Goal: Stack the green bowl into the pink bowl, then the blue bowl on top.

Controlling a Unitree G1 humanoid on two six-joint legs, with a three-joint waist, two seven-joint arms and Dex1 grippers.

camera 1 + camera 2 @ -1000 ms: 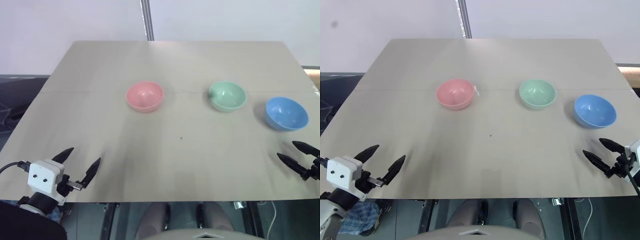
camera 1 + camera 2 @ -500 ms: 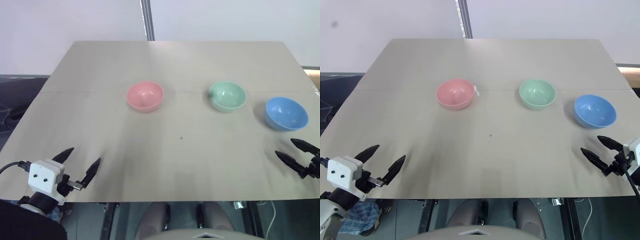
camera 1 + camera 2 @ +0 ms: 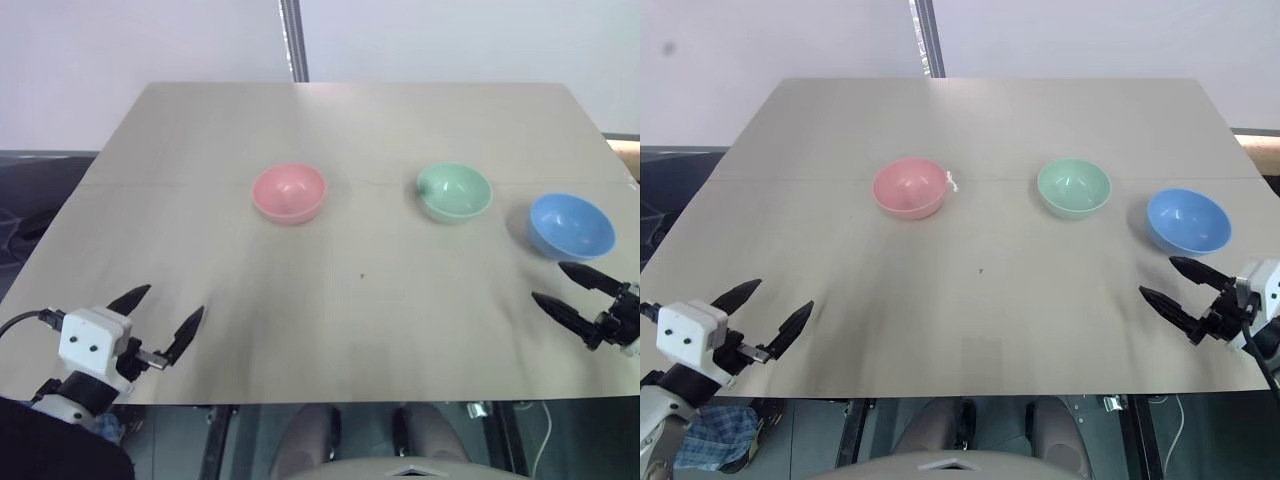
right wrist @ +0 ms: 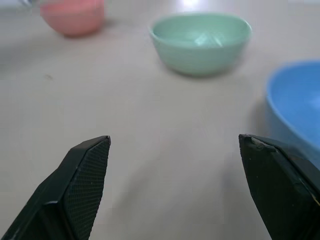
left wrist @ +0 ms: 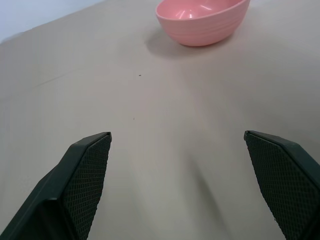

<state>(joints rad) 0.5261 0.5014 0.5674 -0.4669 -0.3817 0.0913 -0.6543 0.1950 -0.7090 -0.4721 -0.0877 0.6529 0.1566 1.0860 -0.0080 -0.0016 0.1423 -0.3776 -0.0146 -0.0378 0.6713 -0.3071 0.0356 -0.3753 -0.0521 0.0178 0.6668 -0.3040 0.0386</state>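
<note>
Since nothing is stacked yet, the pink bowl, green bowl and blue bowl sit well apart in a row on the surface. The right gripper, jaws spread and empty, hovers near the blue bowl, aimed toward the green one, likely to pick it up. The left gripper waits open and empty.

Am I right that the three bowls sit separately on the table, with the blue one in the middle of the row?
Not quite: the green bowl is in the middle, as the left eye view shows. The pink bowl and blue bowl sit at the ends, all separate.
</note>
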